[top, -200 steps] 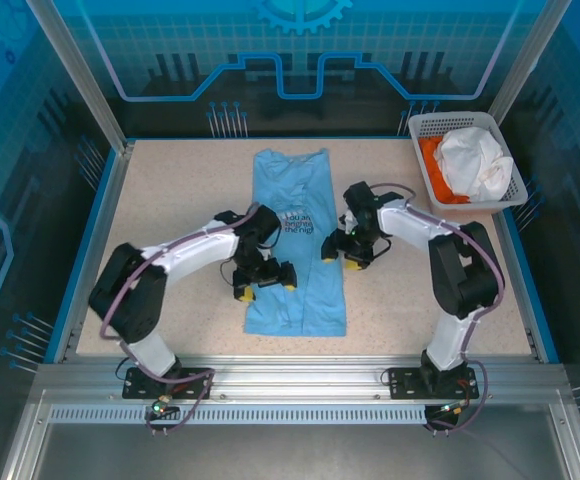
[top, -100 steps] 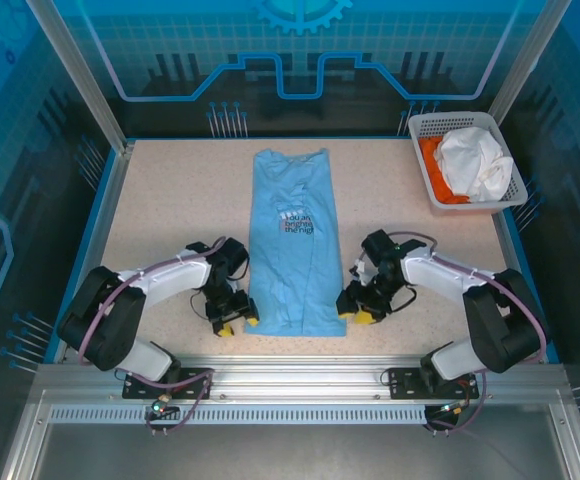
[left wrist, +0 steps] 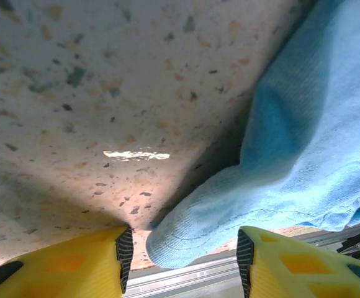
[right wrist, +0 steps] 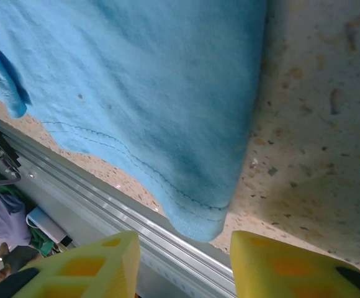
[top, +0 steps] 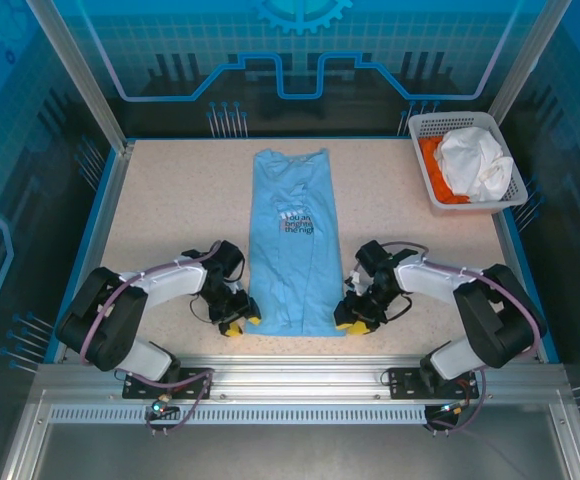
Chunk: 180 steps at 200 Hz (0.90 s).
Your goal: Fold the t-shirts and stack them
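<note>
Now that both arms have slid from the chest down to the near hem, left claw (top: 236,322) and right claw (top: 353,318) straddle the near corners of the light blue cloth t-shirt (top: 295,250) lying flat mid-surface (top: 170,200), jaws narrowing yet apart, so a lengthwise fold looks imminent.

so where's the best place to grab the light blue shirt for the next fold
The two near hem corners, one per gripper. The light blue t-shirt lies flat as a narrow strip, hem toward the arms, so those corners are free edges. Come in from the outer sides: left gripper at the left corner, right gripper at the right corner.
</note>
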Tool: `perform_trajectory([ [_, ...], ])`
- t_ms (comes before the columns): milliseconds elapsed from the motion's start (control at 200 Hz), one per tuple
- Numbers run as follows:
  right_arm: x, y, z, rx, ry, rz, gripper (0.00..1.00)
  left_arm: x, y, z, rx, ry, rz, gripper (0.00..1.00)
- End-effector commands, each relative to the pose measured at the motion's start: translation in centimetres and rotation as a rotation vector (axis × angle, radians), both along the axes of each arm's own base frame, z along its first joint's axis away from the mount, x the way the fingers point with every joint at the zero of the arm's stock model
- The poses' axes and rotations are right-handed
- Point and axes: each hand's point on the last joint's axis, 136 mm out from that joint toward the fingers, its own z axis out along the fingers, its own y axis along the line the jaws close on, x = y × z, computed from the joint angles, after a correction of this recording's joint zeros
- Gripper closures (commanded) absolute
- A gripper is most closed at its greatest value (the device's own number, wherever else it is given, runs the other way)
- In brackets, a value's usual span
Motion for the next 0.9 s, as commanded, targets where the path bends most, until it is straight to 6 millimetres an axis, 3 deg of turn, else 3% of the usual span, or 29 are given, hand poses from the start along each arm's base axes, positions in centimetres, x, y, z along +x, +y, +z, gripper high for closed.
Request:
perform_trajectory([
  [0,-0.7,0.3,-0.5,-0.004,0.039,0.016,0.56,0.3,-0.4,-0.6,-0.034,-0.021,-0.018,0.52],
  [210,-1.1,0.0,-1.3,-0.031,0.069,0.012,0.61,0.5,-0.5,-1.2,-0.034,-0.011,-0.024,0.59],
  [530,-0.3,0.5,-0.9,-0.016,0.051,0.026,0.92,1.7,-0.6,-1.0,-0.013,-0.028,-0.061,0.7],
  [640,-0.2,0.5,-0.8,-0.017,0.049,0.03,0.99,1.9,-0.5,-1.0,0.0,-0.032,-0.069,0.8],
  [785,-0.8,0.0,-0.8,-0.033,0.065,0.043,1.0,1.2,0.0,-1.1,0.018,-0.013,-0.08,1.0],
  [895,-2.0,-0.5,-1.0,-0.042,0.1,0.042,1.0,0.1,0.2,-1.0,0.011,0.013,-0.083,1.0],
])
